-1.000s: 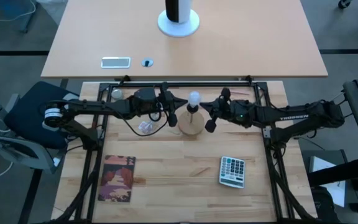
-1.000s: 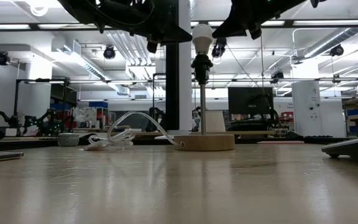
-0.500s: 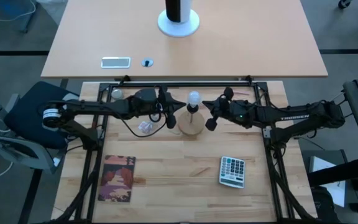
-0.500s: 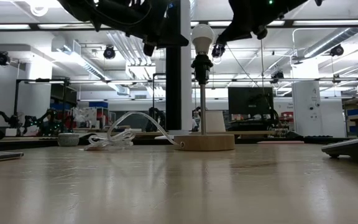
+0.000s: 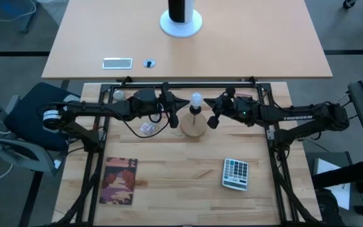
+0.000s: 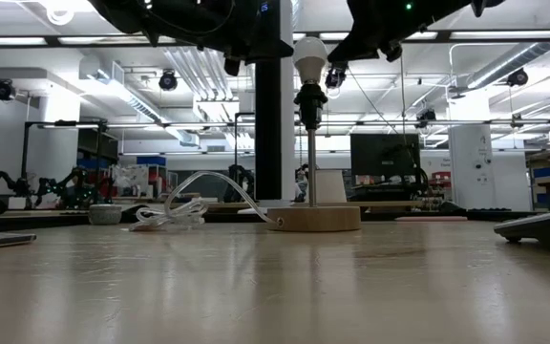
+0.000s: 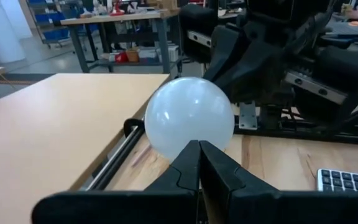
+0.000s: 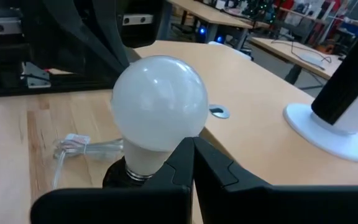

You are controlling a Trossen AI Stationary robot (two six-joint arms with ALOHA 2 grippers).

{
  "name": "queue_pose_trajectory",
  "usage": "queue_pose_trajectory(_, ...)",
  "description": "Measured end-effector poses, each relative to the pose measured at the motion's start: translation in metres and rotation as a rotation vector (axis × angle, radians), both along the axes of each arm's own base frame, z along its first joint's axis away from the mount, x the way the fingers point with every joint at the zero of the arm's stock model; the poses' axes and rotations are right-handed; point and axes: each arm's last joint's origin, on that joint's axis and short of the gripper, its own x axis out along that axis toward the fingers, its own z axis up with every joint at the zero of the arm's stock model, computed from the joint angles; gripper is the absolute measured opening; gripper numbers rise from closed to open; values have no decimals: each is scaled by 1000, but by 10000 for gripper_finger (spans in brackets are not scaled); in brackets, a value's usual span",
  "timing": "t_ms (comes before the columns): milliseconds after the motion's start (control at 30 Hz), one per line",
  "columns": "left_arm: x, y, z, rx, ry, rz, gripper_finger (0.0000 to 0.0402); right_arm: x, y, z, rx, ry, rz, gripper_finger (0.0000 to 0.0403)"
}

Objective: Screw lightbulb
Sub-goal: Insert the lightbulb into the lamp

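I take the lamp stand (image 5: 193, 127), a round wooden base with a thin post near the back middle of my slatted table (image 5: 181, 189), as my landmark and read across from the left

Well left of the stand and nearer me lies a book (image 5: 120, 181) with a reddish cover. Just left of the stand, a crumpled clear wrapper (image 5: 147, 128) rests on the boards, and a small grey ball (image 5: 118, 96) sits farther left by the back rail

My left gripper (image 5: 174, 116) hangs just left of the stand, up at the height of the post's top, and its jaws are closed on nothing; from its own wrist camera I see the two dark fingers (image 7: 188, 171) pressed together with their tips right in front of the bulb

The lightbulb (image 5: 196, 99) sits upright in the black socket (image 6: 310, 96) at the top of the stand's post, frosted white and rounded, between my two grippers. From the level camera I see it standing straight above the base, and I cannot tell whether either gripper touches the glass

My right gripper (image 5: 213, 115) hangs just right of the stand at the same height, jaws closed and empty, its tips pointing at the bulb's lower half

Right of the stand and nearer me lies a calculator (image 5: 236, 173). Beyond the stand, on the tan desk (image 5: 263, 44) behind my table, stands a white round foot with a dark column (image 5: 181, 19)
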Motion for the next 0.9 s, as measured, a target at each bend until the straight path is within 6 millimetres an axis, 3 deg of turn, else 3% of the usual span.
queue_pose_trajectory(900, 0, 1, -2, 6, 18, 44, 0, 1, 16, -1, 47, -11, 64, 0)
